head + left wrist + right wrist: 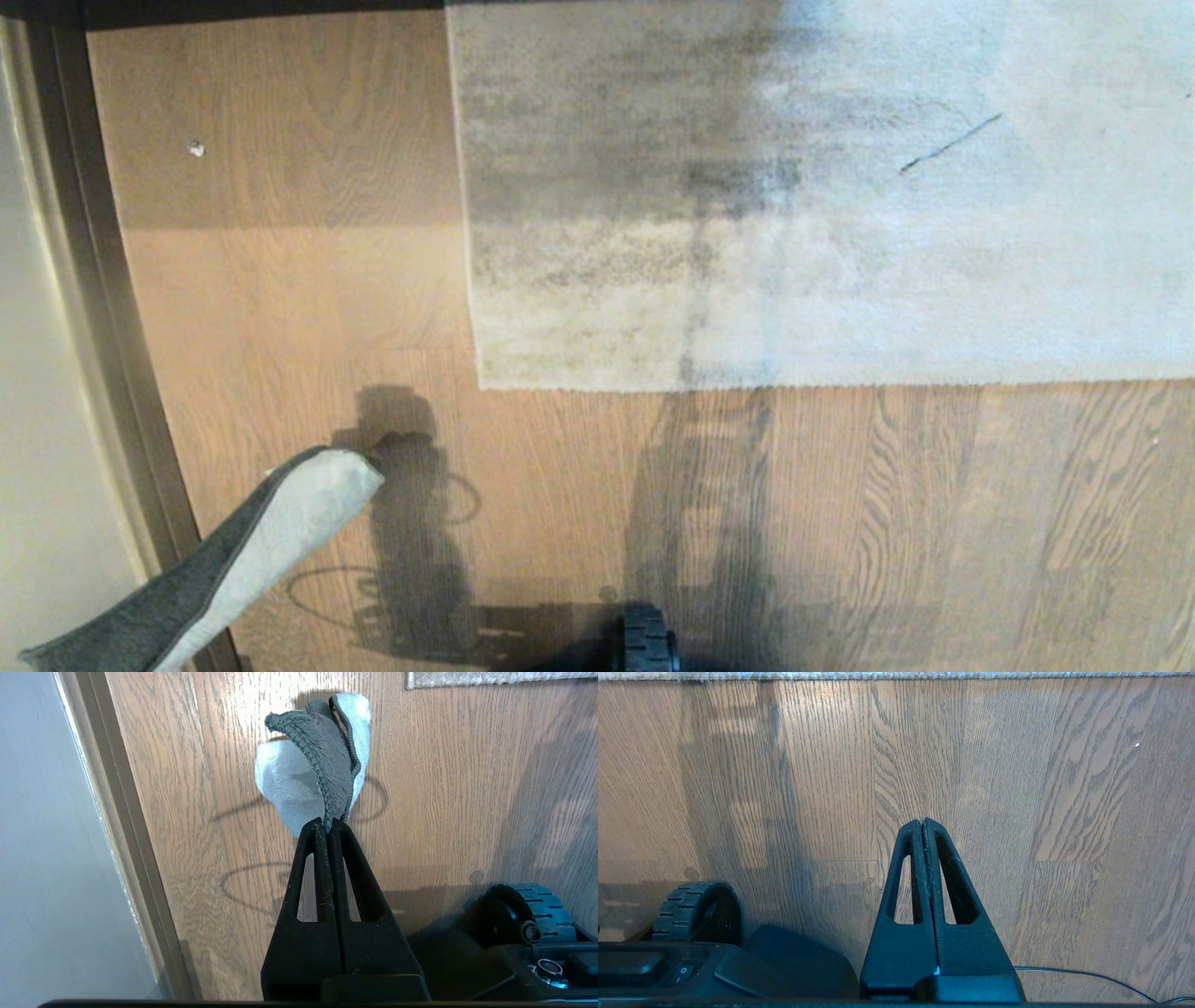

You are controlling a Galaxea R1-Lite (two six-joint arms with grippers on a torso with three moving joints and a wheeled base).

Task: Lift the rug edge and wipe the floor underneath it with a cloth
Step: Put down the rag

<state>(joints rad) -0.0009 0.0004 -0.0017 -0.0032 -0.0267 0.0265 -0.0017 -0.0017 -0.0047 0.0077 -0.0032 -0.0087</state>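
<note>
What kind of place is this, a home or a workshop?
Probably a room in a home. There is a wood plank floor, a pale grey rug lying on it, and a dark baseboard along a plain wall.

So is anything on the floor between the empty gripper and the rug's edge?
Nothing visible. In the right wrist view only bare floor lies between the shut right gripper and the rug edge.

Warm, bright light fell on the floor [308,280], casting sharp robot shadows toward the rug [840,233]. The far strip lay shaded, and the baseboard [84,280] bowed at the head view's edge.
</note>
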